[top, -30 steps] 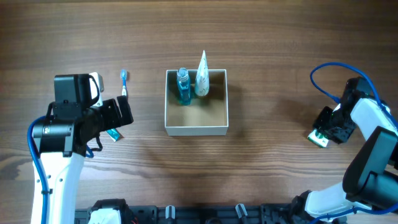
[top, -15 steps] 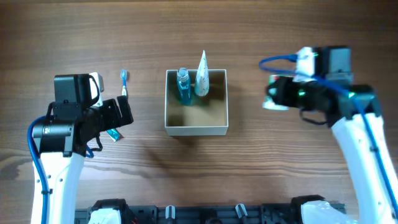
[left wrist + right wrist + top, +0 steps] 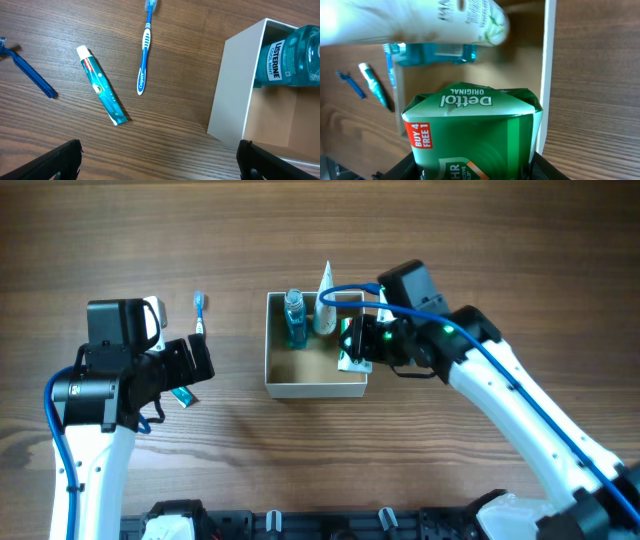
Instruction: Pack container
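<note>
Left arm (image 3: 95, 470): white rounded link, black boxy housing behind the jaws, thin blue cable (image 3: 50, 415) looping off its side. Right arm (image 3: 520, 410): same white links, black block with small green lights behind the jaws, blue cable (image 3: 345, 289) arching over. Left gripper (image 3: 159, 150) fingers (image 3: 62, 160) matte black, blunt. Right gripper (image 3: 357, 345) fingers (image 3: 550, 172) black too.

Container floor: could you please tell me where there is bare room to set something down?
The container's robot-side half is bare, from the left wall to the soap pack at the right wall. The far edge is crowded: mouthwash and tube lie there.
</note>
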Motion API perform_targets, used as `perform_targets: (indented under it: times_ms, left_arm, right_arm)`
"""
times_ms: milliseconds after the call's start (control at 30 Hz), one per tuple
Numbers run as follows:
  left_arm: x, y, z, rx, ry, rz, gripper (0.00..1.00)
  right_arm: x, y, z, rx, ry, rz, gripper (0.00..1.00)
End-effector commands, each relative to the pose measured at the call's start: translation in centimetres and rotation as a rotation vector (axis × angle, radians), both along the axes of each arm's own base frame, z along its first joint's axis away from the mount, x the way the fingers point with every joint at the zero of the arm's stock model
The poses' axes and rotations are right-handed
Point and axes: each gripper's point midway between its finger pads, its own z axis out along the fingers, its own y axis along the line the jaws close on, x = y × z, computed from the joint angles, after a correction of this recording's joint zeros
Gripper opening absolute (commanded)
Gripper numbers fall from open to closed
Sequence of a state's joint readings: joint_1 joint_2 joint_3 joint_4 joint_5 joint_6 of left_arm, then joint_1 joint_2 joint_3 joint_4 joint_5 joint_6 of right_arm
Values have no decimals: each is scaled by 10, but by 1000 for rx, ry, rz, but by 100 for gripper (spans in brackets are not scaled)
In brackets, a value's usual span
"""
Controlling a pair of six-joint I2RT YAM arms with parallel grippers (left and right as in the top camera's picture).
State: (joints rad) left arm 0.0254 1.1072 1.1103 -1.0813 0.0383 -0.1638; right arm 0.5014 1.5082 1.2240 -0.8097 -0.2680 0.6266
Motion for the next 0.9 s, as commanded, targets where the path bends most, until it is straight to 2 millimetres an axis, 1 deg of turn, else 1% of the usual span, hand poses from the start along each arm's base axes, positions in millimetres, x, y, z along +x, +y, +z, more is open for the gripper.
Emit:
perform_targets:
  times_ms: [0, 67, 133, 200, 233, 300, 367, 433, 500, 533, 567, 633, 667, 700, 733, 767, 800, 833, 867]
  left_arm:
    - [2, 0, 5, 5, -13, 5, 100]
    - [2, 0, 5, 5, -13, 5, 100]
    - [2, 0, 5, 5, -13, 5, 100]
    - [2, 0, 5, 4, -13, 5, 100]
    - [2, 0, 5, 5, -13, 5, 100]
    - [2, 0, 5, 5, -13, 5, 100]
    - [2, 0, 5, 5, -13, 5, 100]
    - [2, 0, 5, 5, -13, 5, 100]
    - [2, 0, 5, 5, -12, 5, 100]
    - [2, 0, 5, 5, -12, 5, 100]
    - [2, 0, 5, 4, -11, 5, 100]
    - [1, 0, 4, 4, -8, 5, 100]
    - [1, 0, 4, 5, -8, 5, 100]
    - [1, 0, 4, 4, -9, 5, 100]
    - [1, 0, 4, 5, -10, 5, 100]
    - [4, 0, 6, 4, -21, 5, 100]
    - [5, -2, 7, -3, -30, 1, 100]
    - [10, -6, 10, -27, -54, -13, 94]
    - [16, -10, 17, -48, -84, -24, 87]
  right_arm:
    - [7, 3, -17, -22, 47, -28, 5]
    - [6, 4, -23, -26, 63, -23, 10]
    - [6, 4, -24, -27, 65, -22, 45]
    - [6, 4, -24, -28, 66, -22, 52]
    - [6, 4, -24, -28, 66, -22, 58]
    - [6, 4, -24, -27, 66, -22, 61]
    - [6, 4, -24, -28, 66, -22, 72]
    - [6, 4, -24, -29, 68, -22, 71]
    - [7, 3, -23, -31, 60, -23, 68]
    - [9, -2, -20, -44, 43, -37, 66]
    - [13, -13, -14, -72, 17, -79, 64]
    - [22, -53, 5, -155, -53, -254, 64]
    - [24, -85, 25, -217, -125, -366, 66]
    - [23, -119, 50, -277, -216, -463, 69]
    - [18, -147, 71, -325, -285, -537, 74]
    - [11, -170, 85, -355, -325, -600, 84]
    - [4, -187, 93, -380, -339, -632, 86]
    - [-2, -198, 94, -413, -334, -613, 87]
    - [-10, -208, 89, -453, -298, -601, 87]
